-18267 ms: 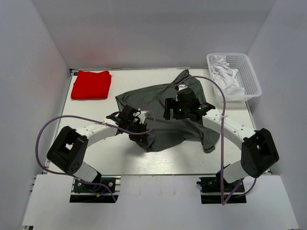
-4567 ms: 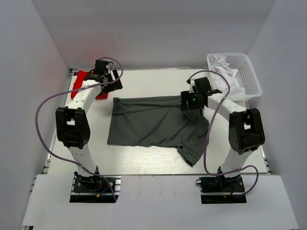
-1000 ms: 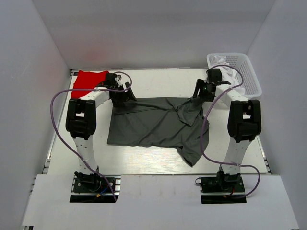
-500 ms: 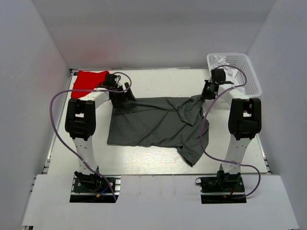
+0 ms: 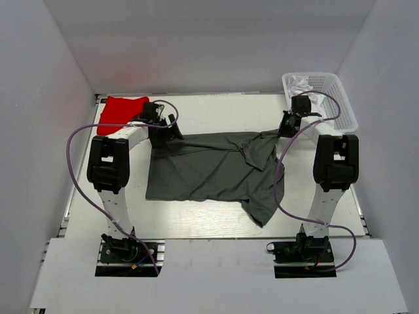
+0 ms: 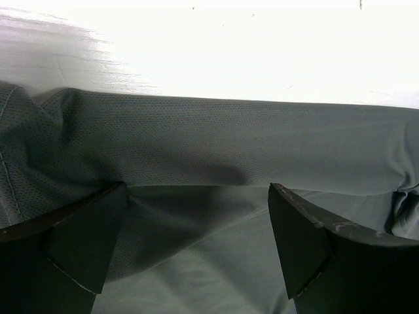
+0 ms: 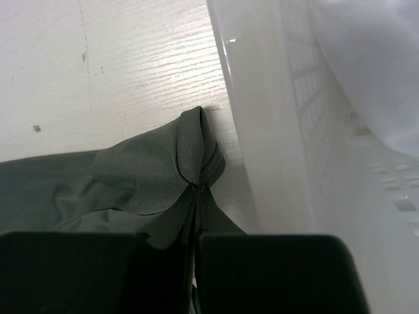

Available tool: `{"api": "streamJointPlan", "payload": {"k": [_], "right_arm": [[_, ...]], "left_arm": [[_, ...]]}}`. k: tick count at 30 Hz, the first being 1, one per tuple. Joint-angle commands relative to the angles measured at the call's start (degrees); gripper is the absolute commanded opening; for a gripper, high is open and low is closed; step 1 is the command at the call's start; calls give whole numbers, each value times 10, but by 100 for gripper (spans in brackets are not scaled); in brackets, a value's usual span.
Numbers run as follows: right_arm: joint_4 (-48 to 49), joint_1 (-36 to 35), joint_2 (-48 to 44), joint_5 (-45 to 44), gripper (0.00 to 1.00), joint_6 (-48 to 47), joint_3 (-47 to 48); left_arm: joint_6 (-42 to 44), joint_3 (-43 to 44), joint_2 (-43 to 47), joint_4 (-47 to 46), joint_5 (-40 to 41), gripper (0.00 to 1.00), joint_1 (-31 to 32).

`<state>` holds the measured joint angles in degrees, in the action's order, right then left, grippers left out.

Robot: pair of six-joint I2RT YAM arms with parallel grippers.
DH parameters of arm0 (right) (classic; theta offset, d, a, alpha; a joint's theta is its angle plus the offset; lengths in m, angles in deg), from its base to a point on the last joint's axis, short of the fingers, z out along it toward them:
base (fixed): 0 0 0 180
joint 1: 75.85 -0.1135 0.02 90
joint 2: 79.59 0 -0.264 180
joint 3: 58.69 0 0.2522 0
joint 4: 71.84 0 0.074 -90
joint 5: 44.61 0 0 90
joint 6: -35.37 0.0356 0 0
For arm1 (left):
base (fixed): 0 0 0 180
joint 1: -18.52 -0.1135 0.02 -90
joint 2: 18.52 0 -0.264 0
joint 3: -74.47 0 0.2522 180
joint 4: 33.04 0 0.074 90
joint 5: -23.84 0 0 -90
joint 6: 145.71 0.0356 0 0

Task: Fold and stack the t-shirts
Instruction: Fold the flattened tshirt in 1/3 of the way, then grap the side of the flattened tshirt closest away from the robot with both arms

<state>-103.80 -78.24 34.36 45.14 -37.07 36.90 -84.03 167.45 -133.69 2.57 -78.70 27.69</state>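
Note:
A grey t-shirt lies spread across the middle of the table, one part hanging toward the near right. My right gripper is shut on the shirt's far right corner, right beside the basket wall. Over the shirt's far left corner, my left gripper stands open, its fingers straddling a ridge of grey fabric without clamping it. At the far left corner of the table lies a folded red t-shirt.
A white plastic basket with white cloth in it stands at the far right; its wall is close to my right gripper. Purple cables loop from both arms over the table sides.
My right gripper has closed on the shirt's far right corner. The left gripper has opened at the far left corner.

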Motion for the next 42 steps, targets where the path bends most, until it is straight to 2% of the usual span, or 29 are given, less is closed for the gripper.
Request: {"api": "streamJointPlan", "payload": {"k": [1,12,14,16,19,24,29,31,38,41,42], "right_arm": [[25,7,0,-5,0,5,-10],[46,17,-1,-2,0,20,-18],[56,18,-6,72,0,1,-19],[60,18,-8,103,0,-11,-17],[67,17,-25,128,21,-15,-15],[68,16,-65,144,90,-10,-14],[68,11,-137,207,90,-9,-44],[74,0,-168,232,90,-8,-84],[69,-64,-326,243,90,-40,-230],[33,-112,-419,193,90,-43,-305],[-1,-128,-439,180,90,-42,-321]], "left_arm": [[11,-27,-6,60,47,100,-4],[16,-27,0,65,53,100,-4],[21,-27,6,65,39,100,-4],[21,-21,6,59,23,100,-4],[27,7,13,53,-2,100,1],[27,52,45,53,-30,100,7],[33,78,117,97,-30,100,7],[22,69,147,110,-15,100,7],[-37,-56,296,192,31,100,7],[-69,-148,358,238,65,100,7],[-81,-177,403,252,73,100,2]]}}
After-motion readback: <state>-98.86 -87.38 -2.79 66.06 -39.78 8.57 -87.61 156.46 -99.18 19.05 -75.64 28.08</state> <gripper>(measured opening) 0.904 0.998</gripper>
